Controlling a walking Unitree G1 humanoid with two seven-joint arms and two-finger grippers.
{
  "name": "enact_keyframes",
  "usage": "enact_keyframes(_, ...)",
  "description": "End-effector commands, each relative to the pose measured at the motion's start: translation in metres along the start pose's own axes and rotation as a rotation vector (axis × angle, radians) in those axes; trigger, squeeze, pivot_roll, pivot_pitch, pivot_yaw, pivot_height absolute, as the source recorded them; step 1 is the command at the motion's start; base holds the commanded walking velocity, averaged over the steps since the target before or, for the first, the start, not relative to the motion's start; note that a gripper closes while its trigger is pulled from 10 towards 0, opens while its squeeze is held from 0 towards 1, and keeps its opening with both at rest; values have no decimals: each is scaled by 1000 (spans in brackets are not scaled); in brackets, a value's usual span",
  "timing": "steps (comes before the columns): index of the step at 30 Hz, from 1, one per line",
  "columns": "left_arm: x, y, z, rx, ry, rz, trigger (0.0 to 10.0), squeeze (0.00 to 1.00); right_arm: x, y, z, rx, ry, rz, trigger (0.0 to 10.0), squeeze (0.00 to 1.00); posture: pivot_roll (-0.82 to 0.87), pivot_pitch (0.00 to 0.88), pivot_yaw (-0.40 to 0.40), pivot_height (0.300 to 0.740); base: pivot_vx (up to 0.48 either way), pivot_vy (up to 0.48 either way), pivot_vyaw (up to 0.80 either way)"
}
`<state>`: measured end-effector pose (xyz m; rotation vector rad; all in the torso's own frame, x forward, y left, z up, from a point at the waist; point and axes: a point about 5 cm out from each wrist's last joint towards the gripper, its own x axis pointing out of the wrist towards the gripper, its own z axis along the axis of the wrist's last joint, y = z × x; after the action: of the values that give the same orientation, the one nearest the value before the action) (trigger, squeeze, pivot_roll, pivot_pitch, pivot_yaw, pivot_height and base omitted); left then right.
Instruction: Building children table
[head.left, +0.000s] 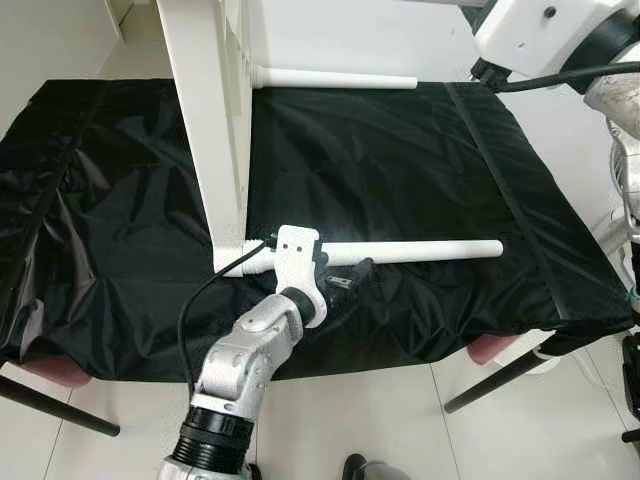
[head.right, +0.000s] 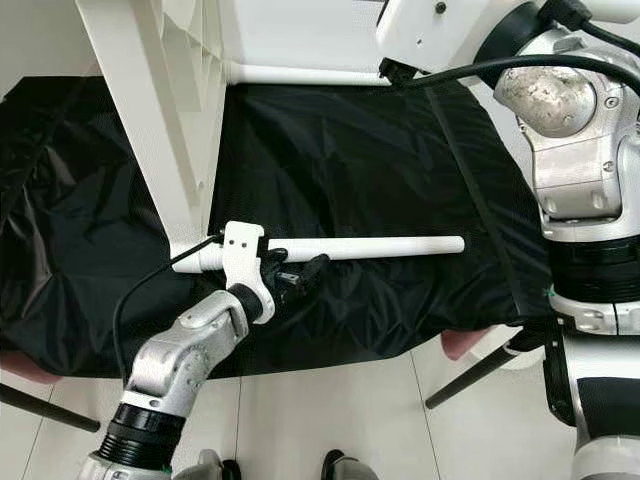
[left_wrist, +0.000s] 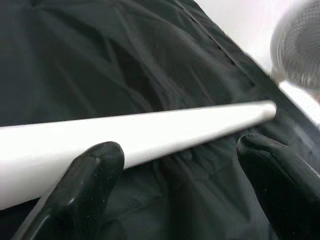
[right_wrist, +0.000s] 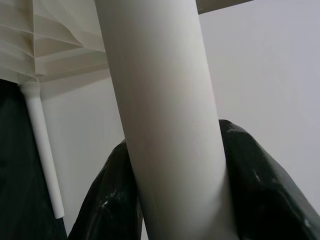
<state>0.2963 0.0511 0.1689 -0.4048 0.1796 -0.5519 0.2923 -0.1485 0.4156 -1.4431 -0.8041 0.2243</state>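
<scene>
A white tabletop (head.left: 210, 120) stands on its edge on the black cloth (head.left: 400, 160). From its lower corner a white leg (head.left: 420, 250) runs along the cloth to the right, and a second leg (head.left: 340, 78) does the same at the far side. My left gripper (head.left: 345, 275) is open at the near leg's base, one finger (left_wrist: 95, 175) just under it and the other (left_wrist: 280, 170) apart from it. Up high, my right gripper (right_wrist: 175, 190) is shut on another white leg (right_wrist: 160, 100) beside the tabletop's ribbed underside (right_wrist: 50, 40).
The black cloth covers a low platform whose front edge (head.left: 400, 360) drops to white floor tiles. Dark slanted struts (head.left: 500, 375) and pink pads (head.left: 55, 372) stick out below it. My right arm (head.right: 570, 150) stands tall at the right side.
</scene>
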Motion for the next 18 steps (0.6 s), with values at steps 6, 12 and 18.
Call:
enact_keyframes(6,-28,44,-14,-346,108,475,10000,0,-4,-8,-5,16,17,-30,0,0,-10,197,44,740,0,0,0)
enact_keyframes(12,-35,53,-10,-362,94,525,10000,0,-4,-10,-6,7,22,-37,10000,0,-3,201,40,740,0,0,0)
enact_keyframes(18,-29,58,-9,-397,103,590,10000,0,-4,-10,-7,6,28,-43,10000,0,-1,202,42,740,0,0,0)
